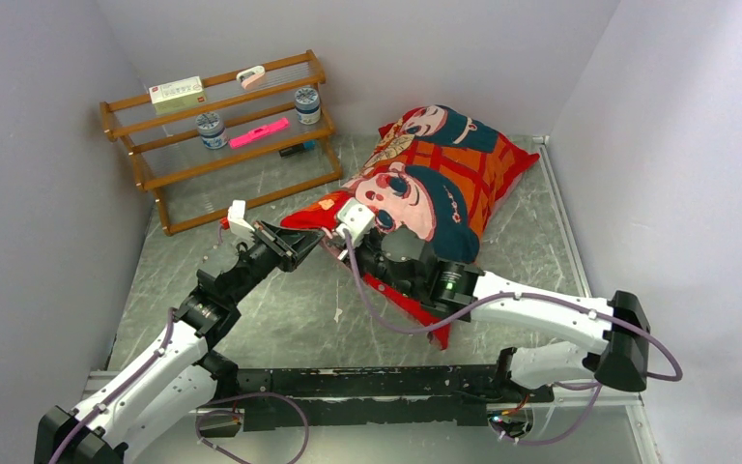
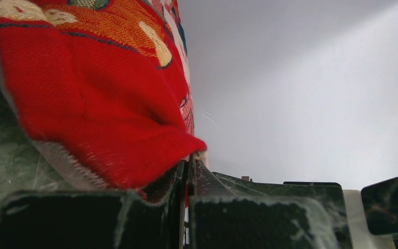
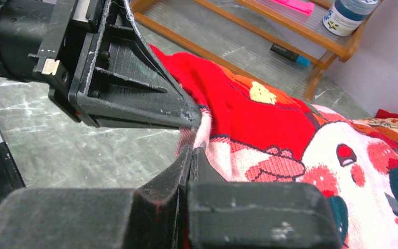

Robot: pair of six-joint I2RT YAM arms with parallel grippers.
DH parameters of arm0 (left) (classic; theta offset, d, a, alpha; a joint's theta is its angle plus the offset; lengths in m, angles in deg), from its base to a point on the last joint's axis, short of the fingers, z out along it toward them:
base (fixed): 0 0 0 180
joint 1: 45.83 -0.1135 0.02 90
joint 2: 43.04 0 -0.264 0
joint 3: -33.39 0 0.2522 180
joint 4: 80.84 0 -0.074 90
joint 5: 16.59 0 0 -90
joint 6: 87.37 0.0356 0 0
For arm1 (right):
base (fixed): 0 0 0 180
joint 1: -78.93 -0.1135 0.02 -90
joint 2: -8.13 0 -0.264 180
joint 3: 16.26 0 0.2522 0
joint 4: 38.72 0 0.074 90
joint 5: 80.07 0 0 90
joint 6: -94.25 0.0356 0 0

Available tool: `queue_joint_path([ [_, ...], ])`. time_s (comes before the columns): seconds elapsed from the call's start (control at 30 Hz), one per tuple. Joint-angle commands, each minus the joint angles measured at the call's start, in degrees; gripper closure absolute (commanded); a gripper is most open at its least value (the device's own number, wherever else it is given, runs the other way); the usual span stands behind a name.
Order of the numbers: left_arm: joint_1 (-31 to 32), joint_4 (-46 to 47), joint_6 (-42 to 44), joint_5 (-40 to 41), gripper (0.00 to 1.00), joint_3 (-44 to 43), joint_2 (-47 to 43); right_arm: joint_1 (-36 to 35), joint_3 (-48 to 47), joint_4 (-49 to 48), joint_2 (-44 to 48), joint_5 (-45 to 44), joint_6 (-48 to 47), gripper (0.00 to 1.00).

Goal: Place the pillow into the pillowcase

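Observation:
The red pillowcase (image 1: 435,179) with cartoon girl faces lies plump across the middle and back of the table. The white pillow is hidden from view. My left gripper (image 1: 311,235) is shut on the pillowcase's near-left red corner, seen as red cloth (image 2: 103,114) pinched between the jaws. My right gripper (image 1: 348,230) is shut on the same corner's edge right beside it, with the cloth (image 3: 269,119) running out of its closed jaws. The left gripper's black fingers (image 3: 134,88) touch the cloth just above the right jaws.
A wooden rack (image 1: 222,135) stands at the back left with two jars, a pink marker, a box and a small clip. Grey walls close in on the left, back and right. The grey tabletop (image 1: 280,309) shows in front of the pillowcase.

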Motion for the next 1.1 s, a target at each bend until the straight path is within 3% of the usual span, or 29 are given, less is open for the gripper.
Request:
queue_joint_path([
  [0.0,0.03,6.07,0.33,0.11,0.95,-4.41,-0.93,0.77,2.04,-3.32,5.11,0.92,2.07,1.0],
  [0.5,0.04,5.35,0.11,1.23,0.95,-4.5,-2.1,2.99,5.09,-8.13,4.61,9.11,7.83,1.0],
  [1.07,0.04,5.61,-0.04,1.17,0.95,-4.34,-1.71,2.95,5.51,-6.69,4.0,6.84,5.3,1.0],
])
